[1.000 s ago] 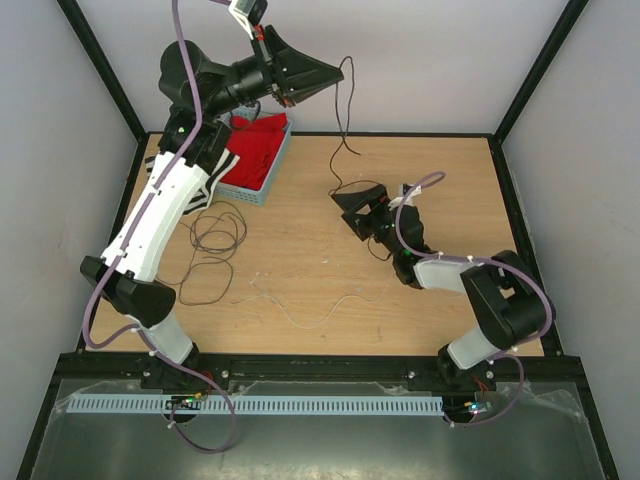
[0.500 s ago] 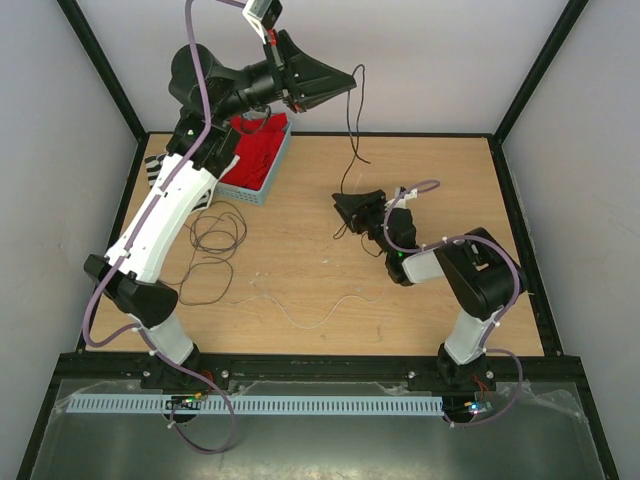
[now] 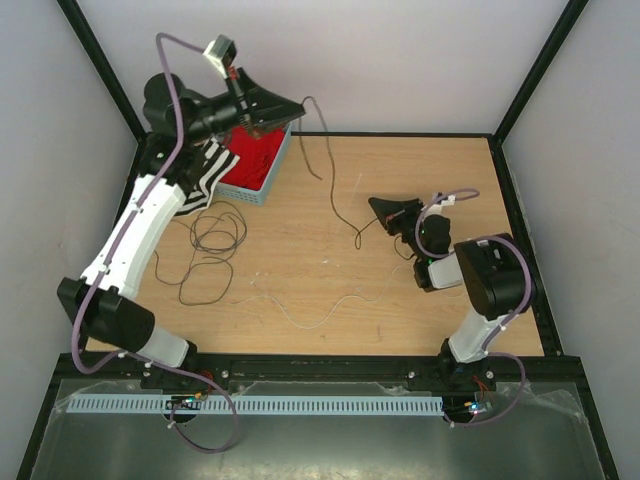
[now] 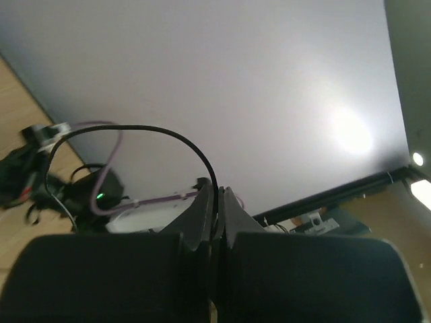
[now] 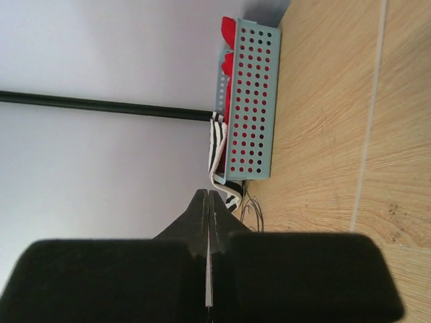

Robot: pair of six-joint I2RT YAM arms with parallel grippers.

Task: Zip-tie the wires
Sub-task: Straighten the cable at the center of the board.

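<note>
The left end effector (image 3: 297, 105) hangs in the air above the far right corner of the blue perforated basket (image 3: 250, 193), its jaws closed on a black wire (image 3: 322, 175); in the left wrist view that wire arches up out of the pinched fingertips and curves away; from above, it drops from the end effector past the right side of the basket and trails across the table (image 3: 450, 170), ending well to the right of the basket and at the fingers of the right end effector (image 3: 374, 204); the right end effector lies low over the table, farther right of the basket, its tip pointing back toward the basket, jaws pressed together; whether they pinch the wire's end I cannot tell; the loose wires (image 3: 212, 245), thin black loops, lie on the table just in front of the basket; a pale wire (image 3: 320, 312) snakes across the table nearer the arm bases, in front and to the right of the basket; a red cloth (image 3: 255, 150) fills the basket; a black-and-white striped cloth (image 5: 217, 148) lies against the basket's left side.
</note>
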